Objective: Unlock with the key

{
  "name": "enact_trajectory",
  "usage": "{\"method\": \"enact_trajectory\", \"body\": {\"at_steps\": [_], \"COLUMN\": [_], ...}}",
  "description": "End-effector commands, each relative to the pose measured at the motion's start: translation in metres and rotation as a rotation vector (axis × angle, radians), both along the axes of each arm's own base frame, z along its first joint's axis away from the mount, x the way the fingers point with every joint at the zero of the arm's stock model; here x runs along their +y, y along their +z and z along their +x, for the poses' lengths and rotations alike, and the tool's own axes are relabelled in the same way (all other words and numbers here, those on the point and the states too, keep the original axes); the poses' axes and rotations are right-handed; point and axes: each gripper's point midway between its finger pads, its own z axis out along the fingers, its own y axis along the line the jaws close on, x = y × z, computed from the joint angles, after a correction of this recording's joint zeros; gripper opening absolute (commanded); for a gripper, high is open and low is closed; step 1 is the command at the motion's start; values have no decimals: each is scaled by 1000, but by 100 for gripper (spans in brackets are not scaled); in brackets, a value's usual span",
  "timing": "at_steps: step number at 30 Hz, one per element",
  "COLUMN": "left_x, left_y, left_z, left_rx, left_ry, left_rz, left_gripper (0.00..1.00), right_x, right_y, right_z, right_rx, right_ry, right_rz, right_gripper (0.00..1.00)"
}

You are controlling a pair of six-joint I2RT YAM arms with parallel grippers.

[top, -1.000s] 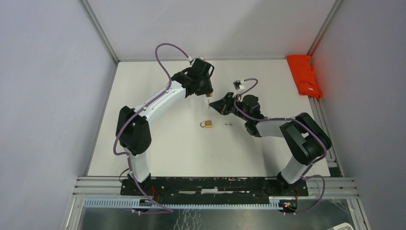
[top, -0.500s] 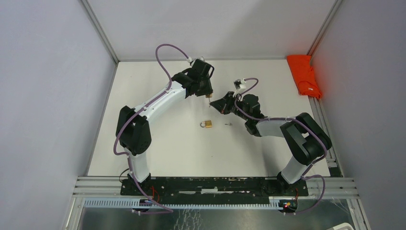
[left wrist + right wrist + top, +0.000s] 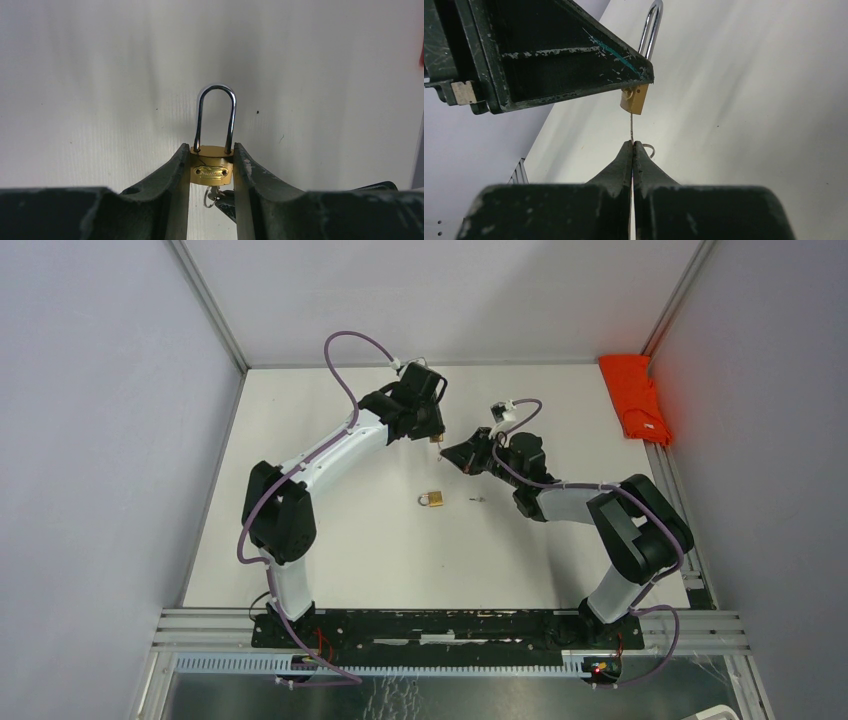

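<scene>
A small brass padlock (image 3: pixel 212 169) with a steel shackle (image 3: pixel 216 116) hangs above the table, its body clamped between the fingers of my left gripper (image 3: pixel 212 150). In the top view the left gripper (image 3: pixel 435 436) is at mid-table, toward the back. My right gripper (image 3: pixel 632 143) is shut on the key (image 3: pixel 631 127). The thin blade of the key runs up to the underside of the padlock (image 3: pixel 634 99), and its ring (image 3: pixel 649 149) shows beside the fingertips. In the top view the right gripper (image 3: pixel 450 452) meets the left one tip to tip.
A second brass padlock (image 3: pixel 432 499) lies on the white table below the grippers, with a small metal piece (image 3: pixel 476 499) to its right. A red cloth (image 3: pixel 636 396) lies at the back right edge. Metal frame posts and grey walls enclose the table.
The right gripper has crept slightly toward the held padlock. The left arm has stayed put.
</scene>
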Motion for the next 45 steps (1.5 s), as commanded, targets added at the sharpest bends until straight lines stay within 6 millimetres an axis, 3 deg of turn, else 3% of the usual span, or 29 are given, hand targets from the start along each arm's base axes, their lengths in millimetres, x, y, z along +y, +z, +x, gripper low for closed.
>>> {"method": "enact_trajectory", "body": {"at_steps": [1,30,45], "left_x": [-1,-3,-5], "left_y": [35,32,30], "left_z": [5,2,1], "left_rx": [-81,-70,-68], "left_ry": [10,16,1], "left_rz": [-51,-72,-75], "left_gripper": [2,2,2], "right_x": [4,12,6], "right_y": [27,42,66], "right_z": [13,30,48], "right_rx": [-68,-72,-133], "right_ry": [-10,-74,-146], "right_rz": [52,153,149], "right_gripper": [0,0,0]}}
